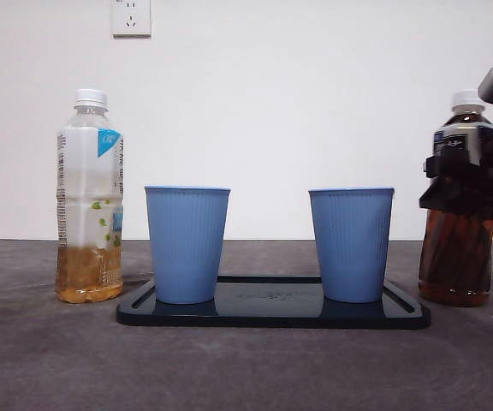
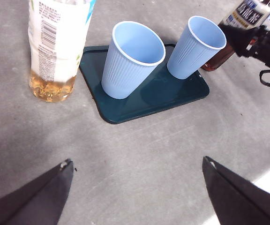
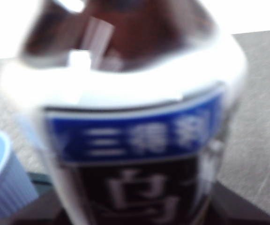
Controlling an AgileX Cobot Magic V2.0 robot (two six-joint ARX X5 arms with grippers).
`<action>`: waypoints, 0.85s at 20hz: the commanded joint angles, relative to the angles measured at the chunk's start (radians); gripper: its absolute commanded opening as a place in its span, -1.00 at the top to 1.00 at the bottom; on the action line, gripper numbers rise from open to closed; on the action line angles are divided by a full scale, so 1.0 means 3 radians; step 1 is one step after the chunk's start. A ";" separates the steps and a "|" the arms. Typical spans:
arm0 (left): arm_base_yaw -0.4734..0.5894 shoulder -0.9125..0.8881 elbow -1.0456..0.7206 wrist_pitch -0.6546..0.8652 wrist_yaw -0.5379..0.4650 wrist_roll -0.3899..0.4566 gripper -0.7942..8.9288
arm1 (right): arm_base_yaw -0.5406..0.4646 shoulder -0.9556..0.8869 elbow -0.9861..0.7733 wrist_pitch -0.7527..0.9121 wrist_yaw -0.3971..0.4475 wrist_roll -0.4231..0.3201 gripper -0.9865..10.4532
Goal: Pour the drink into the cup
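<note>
Tea-dark plastic bottle with a white cap stands on the tabletop just beside the dark green tray; our right pincer clasps its labelled waist. We judge it heavy, slippery, squeezable; left pincer gapes wide.

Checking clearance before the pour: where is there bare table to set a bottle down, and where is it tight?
Bare table lies in front of the tray, toward the open left gripper. A narrow strip of tray shows between the two blue cups. Crowded: the right gripper at the dark tea bottle, and the pale tea bottle beside the tray.
</note>
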State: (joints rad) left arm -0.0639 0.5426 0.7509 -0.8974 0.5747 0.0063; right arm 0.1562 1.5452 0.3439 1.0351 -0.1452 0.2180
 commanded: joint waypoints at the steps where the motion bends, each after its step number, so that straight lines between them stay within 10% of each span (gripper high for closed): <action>1: -0.0009 0.0013 0.0078 0.0023 0.0005 0.0029 -0.08 | 0.0018 -0.0034 0.0033 -0.0019 -0.0047 0.0032 0.60; 8: -0.0009 0.0013 0.0078 0.0023 0.0004 0.0029 -0.08 | 0.0018 -0.0902 0.0278 -0.1255 0.0081 -0.0315 0.60; 17: -0.0010 0.0013 0.0078 0.0025 0.0004 0.0029 -0.08 | 0.0179 -0.1405 0.1859 -0.4196 0.0610 -0.1960 0.69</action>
State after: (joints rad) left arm -0.0639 0.5426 0.7509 -0.8970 0.5743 0.0063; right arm 0.2070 1.1267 0.8692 -0.2546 0.0360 -0.2699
